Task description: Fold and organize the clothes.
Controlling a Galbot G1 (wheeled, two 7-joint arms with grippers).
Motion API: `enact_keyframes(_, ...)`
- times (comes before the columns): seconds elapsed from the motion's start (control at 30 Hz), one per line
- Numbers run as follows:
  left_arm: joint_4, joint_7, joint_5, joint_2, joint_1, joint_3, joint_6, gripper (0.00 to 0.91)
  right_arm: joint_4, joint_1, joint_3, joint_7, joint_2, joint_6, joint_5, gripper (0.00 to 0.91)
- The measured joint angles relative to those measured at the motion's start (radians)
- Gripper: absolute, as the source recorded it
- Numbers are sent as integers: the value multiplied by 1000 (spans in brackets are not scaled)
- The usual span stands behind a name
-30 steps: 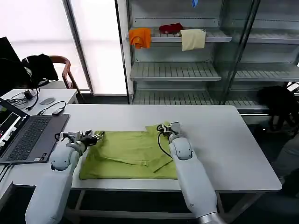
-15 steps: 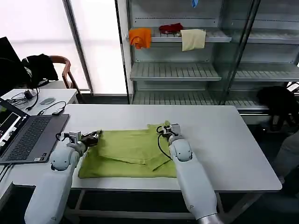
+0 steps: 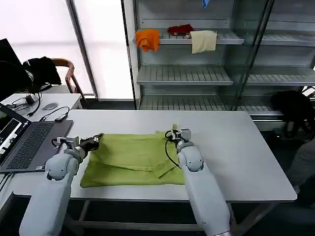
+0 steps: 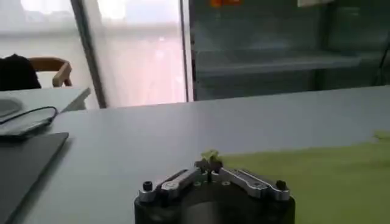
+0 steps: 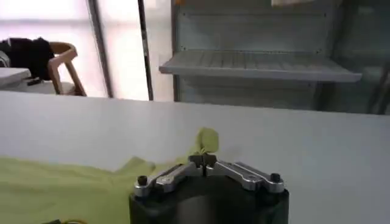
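T-shirt [image 3: 130, 158]: soft matt cloth, wrinkled; table [image 3: 236, 147]: smooth matt white; shelves [image 3: 184, 74]: ribbed grey metal

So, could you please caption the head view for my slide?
Both grippers, left and right, pinch the green T-shirt's far corners above the white table.

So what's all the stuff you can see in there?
T-shirt: one, lime green, on the white table, far edge lifted.
Laptop: one, dark grey, open, at the table's left end.
Cloths: three, orange, red, cream, on the top shelf behind.
Chair: one, wooden, back left, black garment on it.
Left gripper: shut on the shirt's left far corner.
Right gripper: shut on the shirt's right far corner.
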Motion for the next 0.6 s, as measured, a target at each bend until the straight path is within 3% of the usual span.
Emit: enact_keyframes(0.6, -231, 45, -38, 30, 216, -89, -20, 0, 347, -326, 10, -26, -19, 2, -7, 0)
